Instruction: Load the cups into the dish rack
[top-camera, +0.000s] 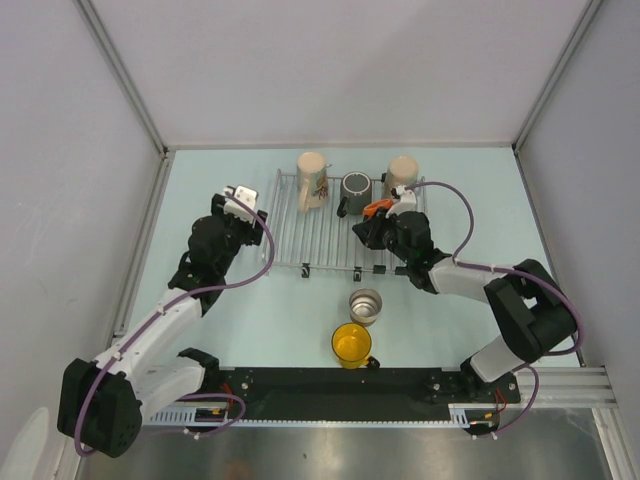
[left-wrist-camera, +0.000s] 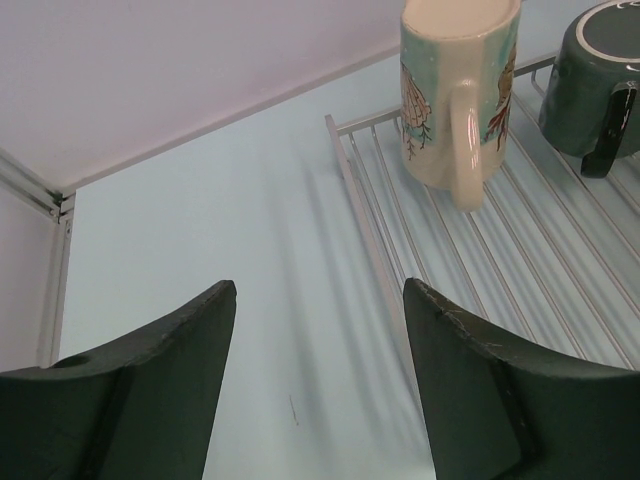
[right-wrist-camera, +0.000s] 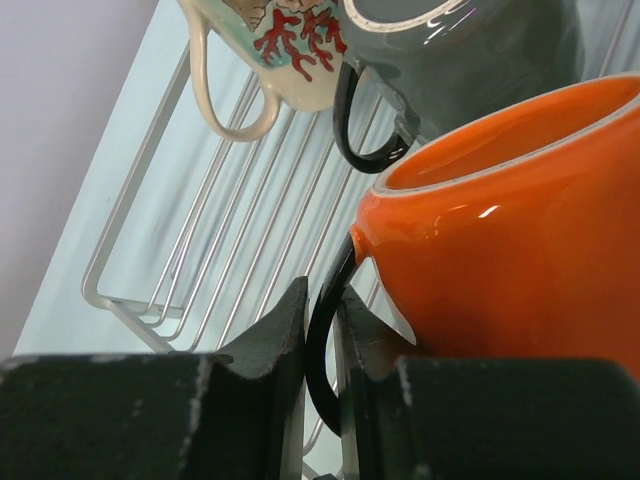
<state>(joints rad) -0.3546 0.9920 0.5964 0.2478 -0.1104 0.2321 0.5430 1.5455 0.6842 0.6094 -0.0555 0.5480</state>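
A pale blue-green tabletop (left-wrist-camera: 200, 250) spreads beneath my left fingers (left-wrist-camera: 150, 370); ahead of them a white wall (left-wrist-camera: 150, 70) meets it, with a metal frame post (left-wrist-camera: 30, 190) at the left corner.

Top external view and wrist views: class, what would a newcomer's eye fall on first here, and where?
The orange cup stands out, held in the right end effector over the dish rack. A patterned cream cup, a dark cup and a plain cream cup sit along the rack's far edge. The yellow cup and steel cup wait on the table nearer the arms.
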